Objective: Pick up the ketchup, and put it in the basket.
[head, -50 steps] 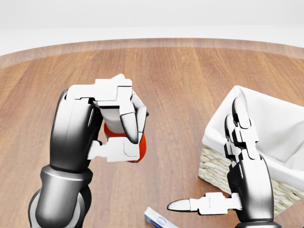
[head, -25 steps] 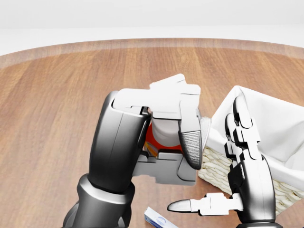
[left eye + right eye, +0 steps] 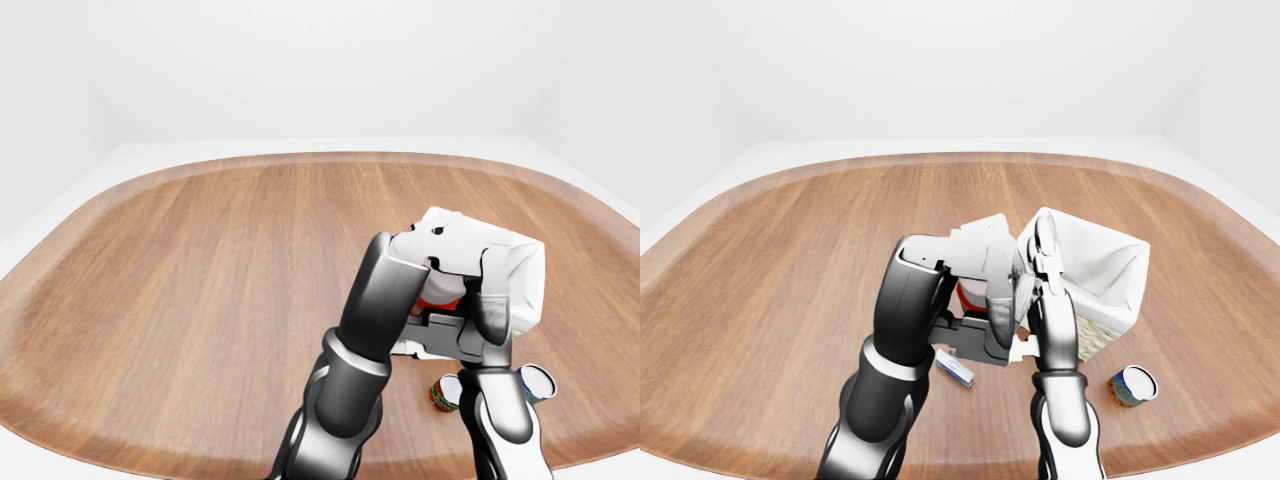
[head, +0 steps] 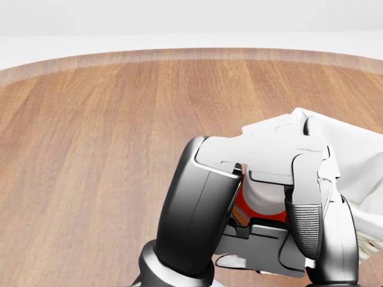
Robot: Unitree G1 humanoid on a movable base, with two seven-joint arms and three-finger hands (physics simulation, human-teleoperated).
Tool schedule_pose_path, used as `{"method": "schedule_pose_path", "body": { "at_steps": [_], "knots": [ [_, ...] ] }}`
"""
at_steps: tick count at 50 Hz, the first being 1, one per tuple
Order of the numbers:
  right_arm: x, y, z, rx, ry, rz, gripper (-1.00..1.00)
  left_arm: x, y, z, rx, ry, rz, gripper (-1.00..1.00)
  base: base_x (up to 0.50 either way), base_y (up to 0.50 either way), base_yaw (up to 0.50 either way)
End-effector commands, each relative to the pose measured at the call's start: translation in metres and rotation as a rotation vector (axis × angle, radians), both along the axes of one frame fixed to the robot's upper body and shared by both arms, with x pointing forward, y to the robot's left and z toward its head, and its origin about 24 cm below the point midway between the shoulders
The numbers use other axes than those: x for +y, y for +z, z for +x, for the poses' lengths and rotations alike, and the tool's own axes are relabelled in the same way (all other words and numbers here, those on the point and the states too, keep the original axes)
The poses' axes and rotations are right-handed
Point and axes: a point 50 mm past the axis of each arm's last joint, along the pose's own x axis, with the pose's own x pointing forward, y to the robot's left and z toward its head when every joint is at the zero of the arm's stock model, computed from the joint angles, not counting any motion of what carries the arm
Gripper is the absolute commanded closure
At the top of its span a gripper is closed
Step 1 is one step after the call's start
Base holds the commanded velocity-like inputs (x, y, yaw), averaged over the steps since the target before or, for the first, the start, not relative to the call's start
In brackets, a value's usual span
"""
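I watch through three cameras on the robot's head, all facing the robot's own way, over its arms. The head view tilts steeply down and sits closest: the round brown wooden worktop (image 4: pixel 90 119) fills it, with the left robot hand (image 4: pixel 269 197) looming large at lower right. The left-eye and right-eye views look from farther off and less steeply, taking in the whole worktop and the pale walls behind. All three share the worktop's far curved edge and the white-lined woven wicker basket (image 3: pixel 1095 265). The right-eye view shows the basket clearly; in the left-eye view the arm mostly hides it.
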Motion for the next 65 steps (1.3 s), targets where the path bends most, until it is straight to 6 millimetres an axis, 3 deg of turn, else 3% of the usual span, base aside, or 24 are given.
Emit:
{"method": "schedule_pose_path", "body": {
  "at_steps": [1,27,28,29,31,32,55,59,65],
  "knots": [
    [-0.001,0.004,-0.004,-0.018,-0.001,0.002,-1.00,-0.008,-0.006,-0.002,0.052,0.018,-0.046,0.93,0.00,0.00,0.00],
    [-0.002,-0.002,-0.003,0.011,0.004,0.000,-1.00,-0.018,-0.013,-0.011,0.086,-0.020,-0.049,0.92,0.00,0.00,0.00],
    [-0.002,-0.003,-0.004,0.021,0.007,-0.004,1.00,-0.018,-0.014,-0.012,0.085,-0.022,-0.049,0.90,0.00,0.00,0.00],
    [-0.001,-0.003,-0.004,0.019,0.013,-0.005,1.00,-0.018,-0.013,-0.012,0.084,-0.022,-0.049,0.84,0.00,0.00,0.00],
    [-0.002,-0.002,-0.004,0.015,0.008,-0.002,1.00,-0.018,-0.012,-0.013,0.078,-0.022,-0.051,-0.04,0.00,0.00,0.00],
    [-0.001,-0.003,-0.003,0.020,0.007,-0.006,1.00,-0.018,-0.011,-0.015,0.069,-0.024,-0.050,-1.00,0.00,0.00,0.00],
    [0.002,-0.006,-0.002,0.031,0.016,-0.016,1.00,-0.009,-0.008,-0.017,0.038,-0.007,-0.049,-1.00,0.00,0.00,0.00],
    [0.002,-0.008,-0.001,0.038,0.015,-0.017,1.00,-0.004,-0.006,-0.017,0.015,0.012,-0.037,-1.00,0.00,0.00,0.00],
    [0.001,-0.011,0.001,0.050,0.010,-0.020,1.00,0.024,0.001,-0.022,-0.056,0.075,-0.037,-1.00,0.00,0.00,0.00]
  ]
}}
